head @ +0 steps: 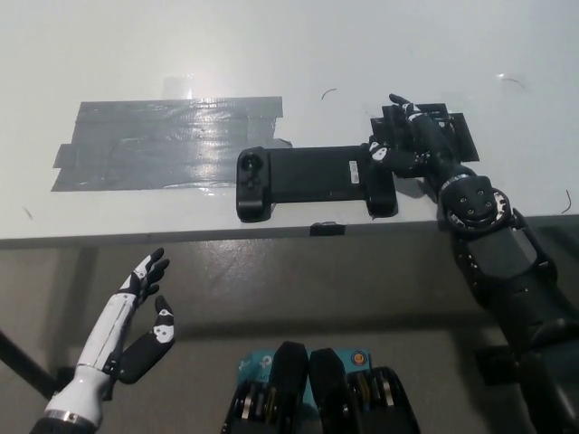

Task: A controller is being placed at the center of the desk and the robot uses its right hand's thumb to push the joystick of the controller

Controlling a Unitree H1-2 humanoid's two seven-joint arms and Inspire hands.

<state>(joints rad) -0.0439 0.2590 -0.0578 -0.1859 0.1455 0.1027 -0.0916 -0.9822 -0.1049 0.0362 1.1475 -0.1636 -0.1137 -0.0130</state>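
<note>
Right robot hand [409, 143] rests on the controller's [315, 181] right grip, thumb tip at the upper corner, prob. on the joystick, though it's too small to confirm. Fingers lie loosely spread past the grip over black tape; grasping nothing. Controller sits flat near the worktop's [271, 54] front edge, beside a grey tape patch [167, 143]. Left robot hand [145, 312] idles below the edge, fingers apart, empty.

Black controller [312, 181], long and flat, lying lengthwise near the table's front edge, round joystick [251, 166] at left end.
</note>
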